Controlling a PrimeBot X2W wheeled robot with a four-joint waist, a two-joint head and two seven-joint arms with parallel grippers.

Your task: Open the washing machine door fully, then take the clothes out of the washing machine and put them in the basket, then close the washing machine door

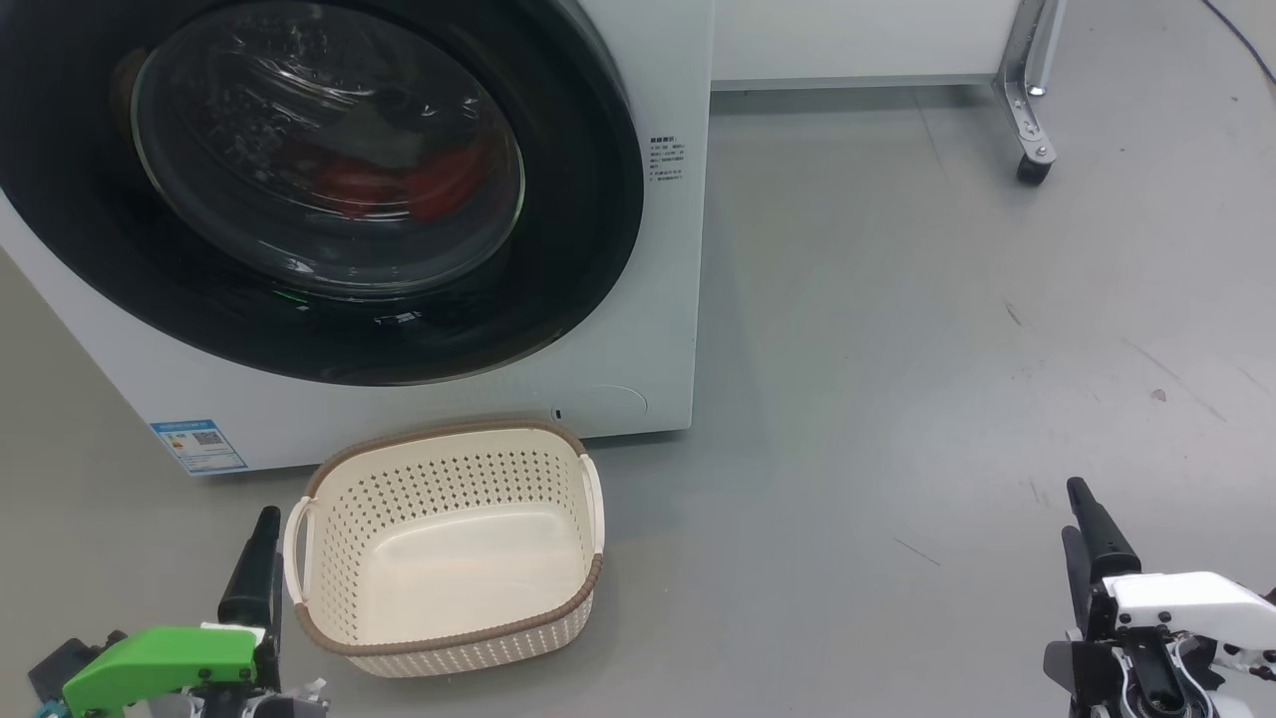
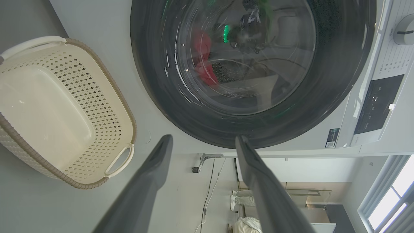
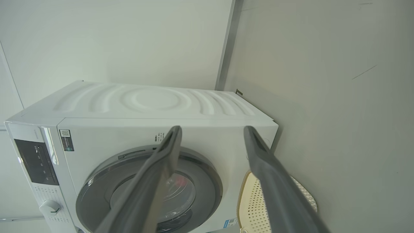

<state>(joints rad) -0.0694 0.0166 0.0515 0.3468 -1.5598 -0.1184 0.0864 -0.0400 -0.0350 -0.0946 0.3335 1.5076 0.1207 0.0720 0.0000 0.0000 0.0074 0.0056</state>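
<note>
- Left claw: both dark fingers spread wide, gripping nothing. It points at the lower rim of the washing machine door.
- Right claw: fingers likewise spread wide and gripping nothing. It hangs low on the right over the grey floor, well apart from the machine.
- The washing machine door is shut, its black rim lying flush on the white front of the washing machine.
- The clothes show as a red mass behind the glass bowl, low in the drum. From my left wrist the same red shows through the glass; no numbers or lettering can be read.
- The basket stands upright on the floor just in front of the machine, below the door, its bare cream bottom showing.
- In the head view my left finger rises just beside the basket's left handle; I cannot tell whether they touch.
- Blue label at the machine's lower left front; printed sticker right of the door.
- Control panel and dial sit along the machine's top edge.
</note>
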